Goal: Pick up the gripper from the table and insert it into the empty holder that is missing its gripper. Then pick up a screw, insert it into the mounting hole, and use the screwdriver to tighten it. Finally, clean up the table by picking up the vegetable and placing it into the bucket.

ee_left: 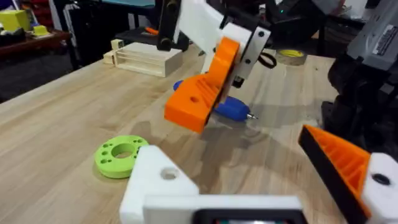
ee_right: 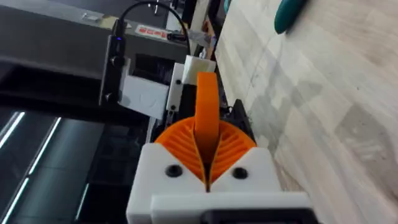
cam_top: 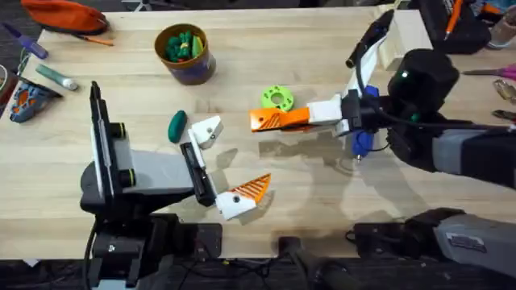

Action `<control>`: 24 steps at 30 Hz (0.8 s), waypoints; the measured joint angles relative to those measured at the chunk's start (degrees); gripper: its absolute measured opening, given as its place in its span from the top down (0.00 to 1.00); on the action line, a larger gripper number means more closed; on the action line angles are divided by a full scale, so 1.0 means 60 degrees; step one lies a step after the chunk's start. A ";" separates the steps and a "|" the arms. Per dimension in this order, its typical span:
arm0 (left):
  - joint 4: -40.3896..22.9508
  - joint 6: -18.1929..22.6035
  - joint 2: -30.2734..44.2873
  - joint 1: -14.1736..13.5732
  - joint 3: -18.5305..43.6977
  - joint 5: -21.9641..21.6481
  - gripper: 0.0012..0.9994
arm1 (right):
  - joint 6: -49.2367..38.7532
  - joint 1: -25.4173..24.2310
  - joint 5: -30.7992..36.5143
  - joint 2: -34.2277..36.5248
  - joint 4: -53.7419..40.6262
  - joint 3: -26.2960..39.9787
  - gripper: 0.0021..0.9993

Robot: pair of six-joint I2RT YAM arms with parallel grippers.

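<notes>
The orange gripper [cam_top: 278, 121] is off the table, pinched between the right gripper's [cam_top: 310, 118] pads, which are closed flat against its two faces; the right wrist view shows it sticking straight out from between the ribbed orange pads [ee_right: 233, 144]. In the overhead view its long axis runs roughly across the table, pointing from the right arm toward the left one.

The empty holder [cam_top: 206, 130] is the bare white finger of the left gripper [cam_top: 226, 165], whose fingers are spread wide, the other finger carrying its orange tip [cam_top: 255, 188]. The holder lies just beyond the carried piece's free end, toward the left arm and slightly nearer the arms' bases, with a short gap between them. From the left wrist view the piece [ee_left: 202, 93] hangs above and ahead of the white mount [ee_left: 158, 177], tilted downward toward it.

So the right arm does the moving. I judge the next motion is a short travel along the piece's own axis, plus some lowering, to seat it on the mount.

The green disc [cam_top: 277, 98] sits just behind the piece, the screwdriver [cam_top: 362, 141] lies under the right arm, the vegetable [cam_top: 177, 126] rests beside the holder, and the bucket [cam_top: 185, 53] stands farther back.
</notes>
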 joint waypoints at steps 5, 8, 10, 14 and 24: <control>0.0000 0.0000 0.0003 0.0000 0.0000 -0.0002 0.01 | 0.0581 0.0000 -0.0293 0.0645 0.0996 0.0000 0.99; 0.0000 0.0000 0.0001 0.0000 0.0000 0.0001 0.01 | 0.0938 0.0000 -0.0468 0.0946 0.1721 0.0000 0.99; 0.0000 0.0000 0.0000 0.0000 0.0000 0.0001 0.01 | 0.1158 0.0000 -0.0556 0.1087 0.2135 0.0000 0.99; 0.0000 0.0000 0.0001 0.0000 0.0000 -0.0001 0.01 | 0.1498 0.0000 -0.0718 0.1315 0.2592 0.0000 0.99; 0.0000 0.0000 0.0002 0.0000 0.0000 -0.0003 0.01 | 0.1841 0.0095 -0.1007 0.1903 0.3158 0.0000 0.99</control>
